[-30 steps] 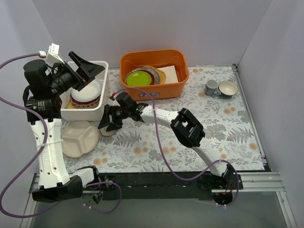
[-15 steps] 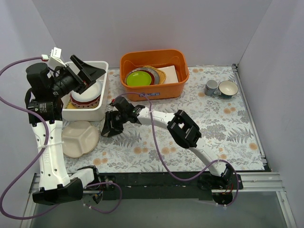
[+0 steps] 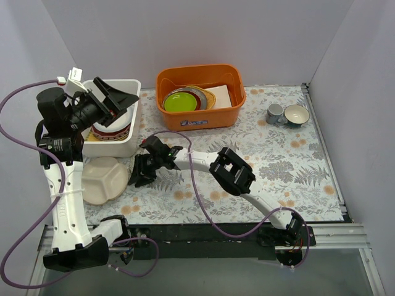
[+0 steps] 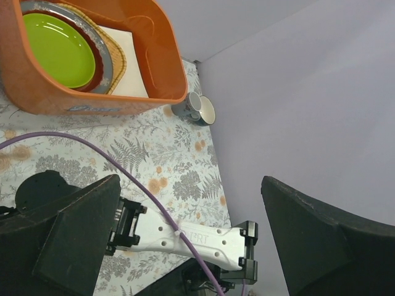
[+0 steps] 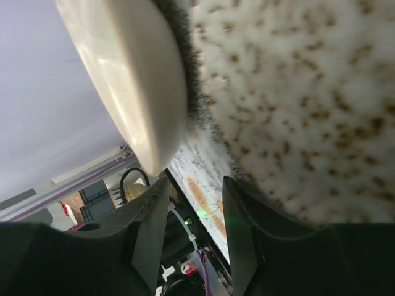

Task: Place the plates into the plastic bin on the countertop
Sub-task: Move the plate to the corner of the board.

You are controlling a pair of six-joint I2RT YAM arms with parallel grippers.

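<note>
The white plastic bin [image 3: 108,148] stands at the back left of the fern-printed countertop [image 3: 278,166] and holds a stack of plates [image 3: 113,126]. My left gripper [image 3: 117,97] [image 4: 191,185] hovers over the bin, open wide and empty. A cream divided plate [image 3: 102,179] [image 5: 123,80] lies in front of the bin. Right beside it my right gripper [image 3: 141,174] [image 5: 194,185] is low at the speckled oval plate [image 5: 296,92], which it hides in the top view. Its fingers stand partly apart with countertop showing between them, and the plate's rim is just past the fingertips.
An orange tub [image 3: 197,118] [image 4: 160,61] at the back centre holds a lime-green plate [image 3: 180,102] [image 4: 58,49] and other dishes. Two cups [image 3: 287,115] [image 4: 199,109] sit at the back right. The right arm stretches across the middle of the countertop.
My right gripper has come down toward the near side over the speckled plate, and its jaws have narrowed. The left gripper has barely moved above the bin and stays open.
</note>
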